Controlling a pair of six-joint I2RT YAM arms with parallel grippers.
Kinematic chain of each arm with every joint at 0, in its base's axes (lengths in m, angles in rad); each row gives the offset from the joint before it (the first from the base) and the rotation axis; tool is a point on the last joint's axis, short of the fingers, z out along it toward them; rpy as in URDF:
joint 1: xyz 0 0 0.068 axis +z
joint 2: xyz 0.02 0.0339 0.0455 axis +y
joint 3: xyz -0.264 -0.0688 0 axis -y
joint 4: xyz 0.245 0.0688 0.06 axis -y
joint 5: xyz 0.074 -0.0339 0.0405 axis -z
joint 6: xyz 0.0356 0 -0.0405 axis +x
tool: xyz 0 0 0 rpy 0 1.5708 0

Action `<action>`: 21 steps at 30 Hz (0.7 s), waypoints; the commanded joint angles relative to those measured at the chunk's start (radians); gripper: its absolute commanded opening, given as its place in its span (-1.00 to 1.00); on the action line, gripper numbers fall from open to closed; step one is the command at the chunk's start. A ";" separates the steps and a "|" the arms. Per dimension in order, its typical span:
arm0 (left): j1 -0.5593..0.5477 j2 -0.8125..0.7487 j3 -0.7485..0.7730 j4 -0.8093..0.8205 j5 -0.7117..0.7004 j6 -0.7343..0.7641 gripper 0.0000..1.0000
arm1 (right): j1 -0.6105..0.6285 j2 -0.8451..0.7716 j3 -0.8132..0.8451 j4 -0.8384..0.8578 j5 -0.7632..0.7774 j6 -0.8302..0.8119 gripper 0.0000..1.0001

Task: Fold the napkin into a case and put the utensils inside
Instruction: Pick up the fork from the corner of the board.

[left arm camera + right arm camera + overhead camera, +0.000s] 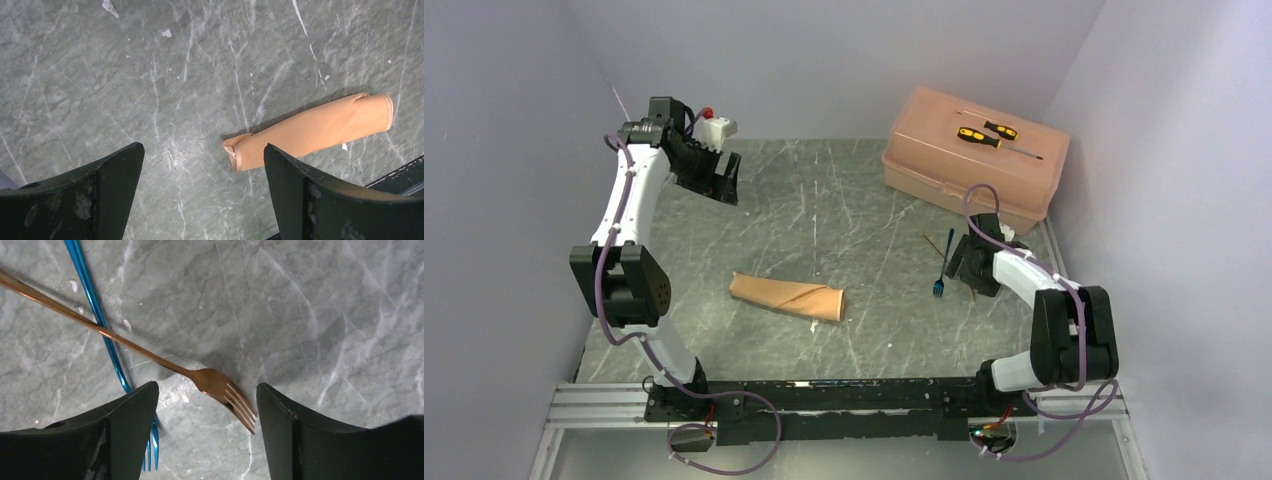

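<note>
The napkin lies folded into a narrow peach-orange case with a diagonal flap, mid-table; the left wrist view shows the case just beyond my right finger. My left gripper hangs open and empty, high at the far left. The utensils lie crossed on the right: a blue fork and a gold fork. My right gripper is low over them and open, the gold fork's head between its fingers without touching either. The blue tines lie partly under the left finger.
A hard pink plastic box stands at the back right with two yellow-and-black screwdrivers on its lid. A small white and red part sits at the wrist of my left arm. Walls close in on both sides.
</note>
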State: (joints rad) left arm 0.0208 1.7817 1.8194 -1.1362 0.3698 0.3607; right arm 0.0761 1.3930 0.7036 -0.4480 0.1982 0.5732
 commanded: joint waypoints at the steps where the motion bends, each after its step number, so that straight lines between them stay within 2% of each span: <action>1: -0.001 -0.026 0.070 -0.028 0.014 0.004 0.90 | -0.009 0.048 -0.001 0.065 -0.051 -0.011 0.41; 5: 0.000 -0.015 0.116 -0.045 -0.007 0.005 0.90 | -0.009 0.062 -0.019 0.076 -0.111 -0.005 0.10; 8: -0.001 -0.005 0.148 -0.060 -0.008 -0.001 0.90 | -0.008 0.036 -0.024 0.070 -0.123 -0.007 -0.23; 11: 0.000 0.001 0.166 -0.073 -0.009 -0.002 0.90 | -0.004 0.006 -0.036 0.061 -0.132 -0.010 -0.69; 14: -0.001 -0.006 0.159 -0.073 -0.008 -0.003 0.90 | 0.002 -0.018 -0.039 0.049 -0.129 -0.028 -0.97; 18: 0.000 -0.021 0.142 -0.076 -0.008 -0.002 0.90 | 0.050 -0.054 -0.005 0.028 -0.114 -0.060 -1.00; 21: 0.000 -0.034 0.127 -0.078 -0.001 0.001 0.90 | 0.134 -0.080 0.060 -0.018 -0.066 -0.084 -1.00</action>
State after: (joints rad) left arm 0.0208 1.7821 1.9495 -1.1984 0.3603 0.3607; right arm 0.1257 1.3705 0.6754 -0.4202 0.0818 0.5312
